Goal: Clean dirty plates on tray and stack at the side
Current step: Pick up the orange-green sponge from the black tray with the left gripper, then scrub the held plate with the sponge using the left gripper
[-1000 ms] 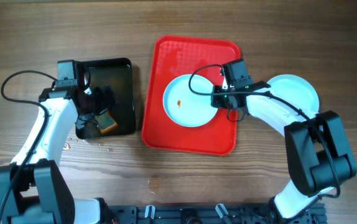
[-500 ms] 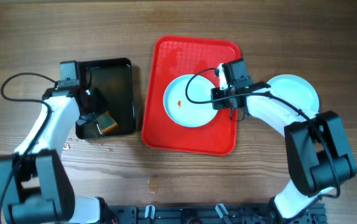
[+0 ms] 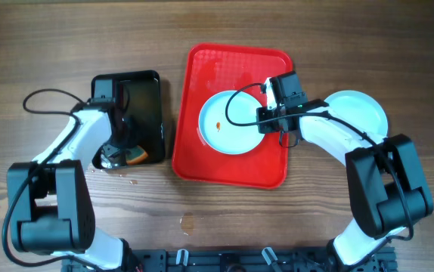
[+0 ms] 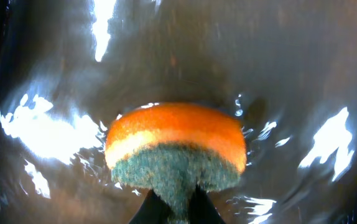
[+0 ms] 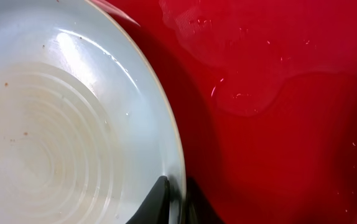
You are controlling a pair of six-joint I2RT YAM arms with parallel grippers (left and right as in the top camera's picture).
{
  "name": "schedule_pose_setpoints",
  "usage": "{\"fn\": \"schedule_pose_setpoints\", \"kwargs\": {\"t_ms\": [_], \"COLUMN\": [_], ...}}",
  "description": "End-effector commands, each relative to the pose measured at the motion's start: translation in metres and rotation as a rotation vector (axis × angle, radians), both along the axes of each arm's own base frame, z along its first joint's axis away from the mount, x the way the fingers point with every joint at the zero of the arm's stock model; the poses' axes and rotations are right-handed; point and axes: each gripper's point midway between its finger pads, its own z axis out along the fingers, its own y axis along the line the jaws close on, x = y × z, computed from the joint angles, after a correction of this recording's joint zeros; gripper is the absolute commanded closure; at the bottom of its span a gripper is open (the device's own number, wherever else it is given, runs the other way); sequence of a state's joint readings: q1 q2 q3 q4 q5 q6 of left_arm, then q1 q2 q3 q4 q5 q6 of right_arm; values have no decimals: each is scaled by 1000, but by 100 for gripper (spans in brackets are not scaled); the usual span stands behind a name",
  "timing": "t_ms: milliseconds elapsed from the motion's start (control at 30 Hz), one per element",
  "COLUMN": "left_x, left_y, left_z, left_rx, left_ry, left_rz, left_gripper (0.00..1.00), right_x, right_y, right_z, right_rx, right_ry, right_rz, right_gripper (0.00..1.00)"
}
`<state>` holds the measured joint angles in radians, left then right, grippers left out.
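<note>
Left gripper (image 4: pixel 173 210) was mostly cut off at the bottom edge of its wrist view, only two dark fingertips showing, and they were pinched on the coarse green scouring side of a sponge (image 4: pixel 175 146). Its orange foam bulged above, sitting in rippling water in the glossy black tray (image 3: pixel 145 83); from overhead the arm hid most of that grip. Right gripper (image 5: pixel 177 202) was cropped too, its fingers nipped on the thin raised rim of a pale blue plate (image 5: pixel 54 137), one inside and one outside. That plate lay on the red tray (image 3: pixel 232 170), smooth plastic with faint concentric rings and small orange-brown specks, and wet patches shone on the tray floor beside it. A second plate (image 3: pixel 362 106) rested on the wooden table (image 3: pixel 35 45) right of the tray, partly covered by the right arm; whether anything lay under it could not be told
</note>
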<state>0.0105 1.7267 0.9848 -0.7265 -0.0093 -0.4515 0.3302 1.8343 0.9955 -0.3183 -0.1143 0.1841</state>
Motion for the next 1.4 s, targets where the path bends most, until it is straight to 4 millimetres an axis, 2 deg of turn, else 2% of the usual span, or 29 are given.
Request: {"fn": "schedule_pose_setpoints", "kwargs": {"t_ms": [0,67,167,433,567,667,733,867,933,1000,1067,1100,1167,1233,1300,1367], "left_x": [34,40,41,27,21,18,18,29,39,50,56,58,60,60,61,63], "left_y": [-5,-4,0,-5,-4,-5,-5,-11,-25,-50,-77,-90,-113,-137,-161,-190], "left_z": [53,61,55,-12,-25,-22,-12,32,62,93,114,120,124,122,118,110], "left_rx": [-5,10,42,51,50,49,48,23,-25,-103,-165,-186,-205,-219,-242,-270], "left_ry": [-145,-184,-184,-142,-111,-101,-90,-109,-148,-209,-264,-285,-314,-325,-330,-342], "left_rz": [-83,-95,-97,-132,-133,-136,-137,-143,-165,-214,-272,-300,-348,-383,-403,-419], "left_gripper": [96,96,96,96,96,96,96,96,96,96,96,96,96,96,96,96], "right_x": [-17,-16,-16,-19,-19,-19,-20,-21,-21,-21,-21,-21,-21,-21,-20,-20], "right_y": [-12,-12,-12,-12,-13,-13,-13,-11,-11,-11,-11,-11,-11,-11,-10,-10], "right_z": [-24,-24,-24,-25,-25,-25,-25,-25,-25,-25,-25,-25,-25,-25,-25,-25], "right_rx": [-55,-55,-55,-58,-58,-59,-59,-47,-47,-47,-47,-46,-41,-35,-30,-23], "right_ry": [73,73,72,82,83,86,88,92,92,92,92,92,97,101,102,107], "right_rz": [2,2,2,2,2,3,3,8,8,8,7,6,-10,-30,-44,-63], "right_gripper": [90,90,90,89,89,89,89,89,89,89,89,85,73,70,84,95]}}
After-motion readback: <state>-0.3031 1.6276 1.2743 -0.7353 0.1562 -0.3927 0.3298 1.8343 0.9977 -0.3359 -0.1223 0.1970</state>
